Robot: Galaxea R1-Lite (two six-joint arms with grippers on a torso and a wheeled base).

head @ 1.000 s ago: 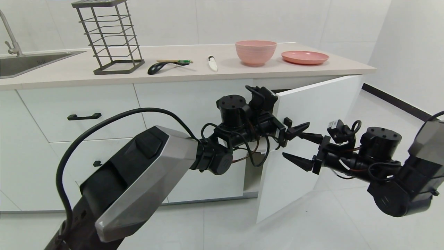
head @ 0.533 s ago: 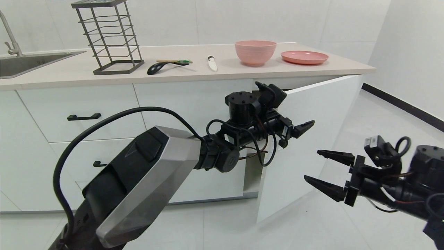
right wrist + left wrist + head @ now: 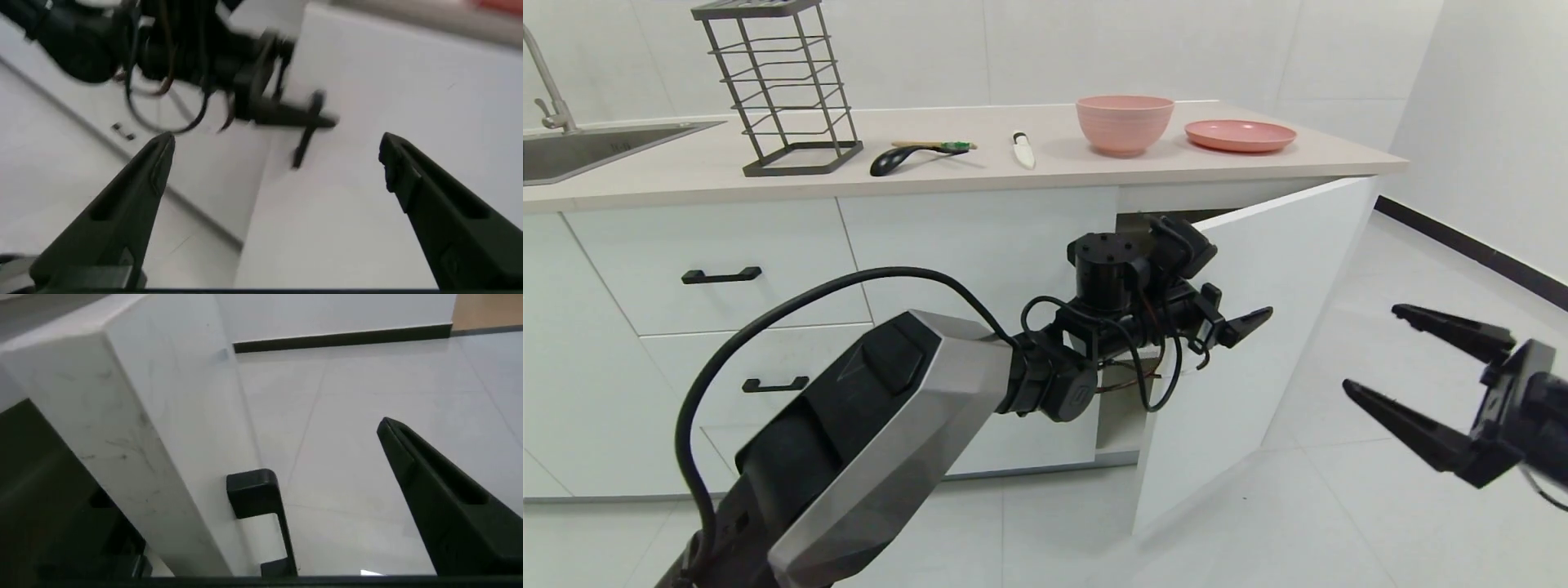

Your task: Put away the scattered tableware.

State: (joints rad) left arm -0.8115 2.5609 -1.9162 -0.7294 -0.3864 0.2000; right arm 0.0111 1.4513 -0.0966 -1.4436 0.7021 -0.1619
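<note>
On the counter stand a pink bowl point(image 3: 1125, 122) and a pink plate point(image 3: 1240, 135). Left of them lie a white knife point(image 3: 1023, 149), a black spoon point(image 3: 901, 158) and a wooden utensil with a green end point(image 3: 934, 144). Below the bowl, a white cabinet door point(image 3: 1274, 310) stands ajar. My left gripper point(image 3: 1241, 320) is open at the door's free edge, one finger point(image 3: 441, 498) off the outer face near the black handle point(image 3: 261, 510), the other hidden. My right gripper point(image 3: 1372, 348) hangs open and empty over the floor, right of the door, pointing at it point(image 3: 278, 145).
A dark wire rack point(image 3: 780, 86) stands on the counter's left part, with a sink point(image 3: 596, 147) and tap beyond it. Drawers with black handles point(image 3: 721, 275) fill the cabinet front on the left. Open tiled floor point(image 3: 1339, 506) lies right of the door.
My right gripper has pulled back from the door, to the right and higher. The left gripper has shifted right and slightly down along the door's edge, and the edge has swung slightly right.
</note>
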